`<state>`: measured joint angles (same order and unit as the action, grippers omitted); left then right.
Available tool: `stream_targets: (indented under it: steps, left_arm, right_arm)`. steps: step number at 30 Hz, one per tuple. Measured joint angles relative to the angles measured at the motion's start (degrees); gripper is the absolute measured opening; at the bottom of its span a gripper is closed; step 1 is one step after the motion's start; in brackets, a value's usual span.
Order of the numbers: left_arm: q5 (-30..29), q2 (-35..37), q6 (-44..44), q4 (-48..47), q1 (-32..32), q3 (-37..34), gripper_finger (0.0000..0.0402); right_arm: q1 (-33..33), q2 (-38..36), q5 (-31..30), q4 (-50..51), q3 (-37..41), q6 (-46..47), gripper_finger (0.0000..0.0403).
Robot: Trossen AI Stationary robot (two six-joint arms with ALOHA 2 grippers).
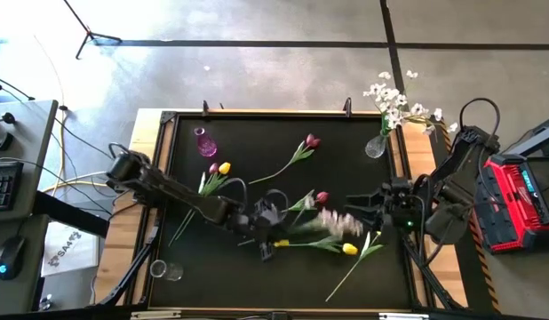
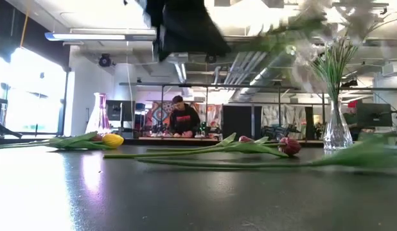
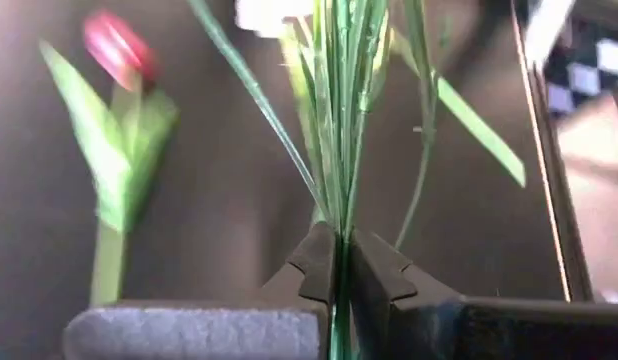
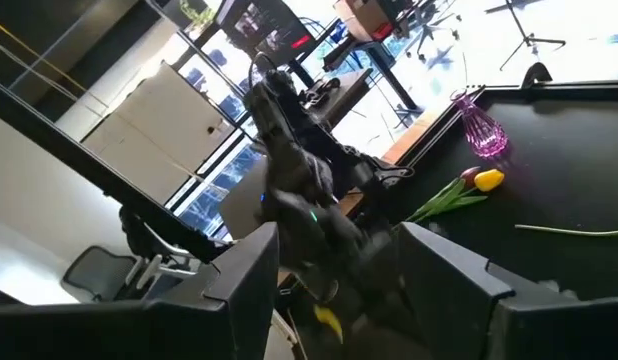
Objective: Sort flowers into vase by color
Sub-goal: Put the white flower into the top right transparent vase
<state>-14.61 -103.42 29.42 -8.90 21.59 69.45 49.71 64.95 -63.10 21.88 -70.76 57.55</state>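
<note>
Now my left tool (image 3: 339,290) is clenched on the white spray's (image 1: 332,222) thin stems, lifted mid-bench, well short of the clear vase (image 1: 376,146). Light and floppy, it wants holding low. My right tool (image 1: 362,212) waits beside it, released.

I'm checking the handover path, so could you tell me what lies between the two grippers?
In the high view, the blurred white blossom spray held by the left gripper spans the gap toward the open right gripper.
</note>
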Motion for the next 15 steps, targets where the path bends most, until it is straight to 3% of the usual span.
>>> stream_targets:
  steps: [4,9,15]
  left_arm:
    - [6.8,-2.6,2.5,3.8,0.7,-0.1,0.0005]
    - [5.4,-0.2,3.0,9.6,0.2,0.0,0.0005]
    - [2.4,4.4,0.8,8.3,-4.7,0.1,0.0005]
  right_arm:
    - [0.0,0.0,0.2,0.1,0.0,-0.1,0.0193]
    - [0.0,0.0,-0.7,0.1,0.0,-0.9,0.0193]
    - [2.6,-0.1,-10.7,-0.2,0.0,0.3,0.0193]
